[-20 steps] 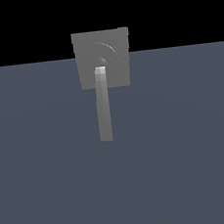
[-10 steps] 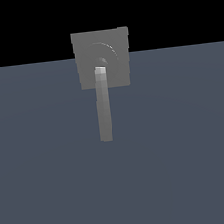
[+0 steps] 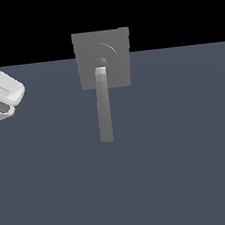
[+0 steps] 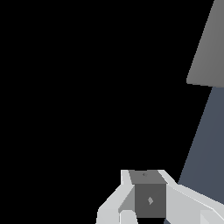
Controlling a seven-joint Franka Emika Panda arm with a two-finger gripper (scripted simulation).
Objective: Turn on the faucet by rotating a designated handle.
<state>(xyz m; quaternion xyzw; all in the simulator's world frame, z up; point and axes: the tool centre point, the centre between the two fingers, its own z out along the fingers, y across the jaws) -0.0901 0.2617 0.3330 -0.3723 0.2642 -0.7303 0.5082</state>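
Observation:
The faucet (image 3: 112,45) is a flat grey square plate with a faint ring, standing at the far middle of the exterior view. Its handle (image 3: 104,110), a long pale grey bar, runs from the hub towards the camera and is brightest at the hub end. A white part of my arm (image 3: 1,92) shows at the exterior view's left edge, well apart from the handle. In the wrist view, my gripper (image 4: 146,194) shows only as white finger bodies around a dark grey block. Nothing is visibly held. A grey slab (image 4: 210,48), probably the faucet's plate, lies far from it.
A dark blue-grey floor (image 3: 180,166) spreads under and around the faucet. Black background lies behind the plate. No other objects show.
A white part of my arm has come into the exterior view from its left edge. The faucet plate and the handle stand as before.

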